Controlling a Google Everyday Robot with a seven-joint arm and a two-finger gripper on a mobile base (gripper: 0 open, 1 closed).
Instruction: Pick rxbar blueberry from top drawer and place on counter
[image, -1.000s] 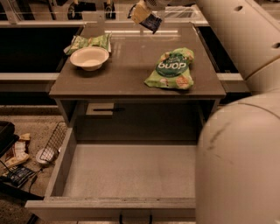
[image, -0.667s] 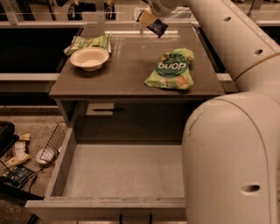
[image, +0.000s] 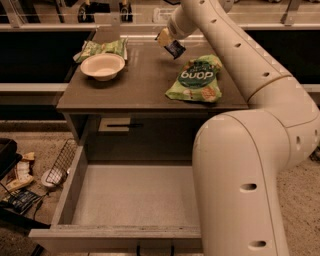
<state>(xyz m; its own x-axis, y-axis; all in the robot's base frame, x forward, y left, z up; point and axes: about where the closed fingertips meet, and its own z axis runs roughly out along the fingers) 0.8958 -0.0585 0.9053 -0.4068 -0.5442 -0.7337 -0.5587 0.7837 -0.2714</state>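
The big white arm (image: 250, 165) stands close in front and hides the right side of the top drawer (image: 132, 195). The drawer is pulled out, and I can see only the left part of its grey floor. Its front is cut off at the bottom.

The arm reaches up and over to the far edge of the table (image: 140, 90), near the middle. There the end effector (image: 166, 38) seems to be pinching the rxbar blueberry (image: 175, 49), a small dark bar that hangs tilted under it. The fingers are hard to make out. I cannot tell if the bar touches the table top.

A green chip bag (image: 196, 80) lies just beside the bar, toward the right edge. A white bowl (image: 102, 66) sits near the far left corner. A green packet (image: 102, 48) lies behind it, partly hidden by the bowl.
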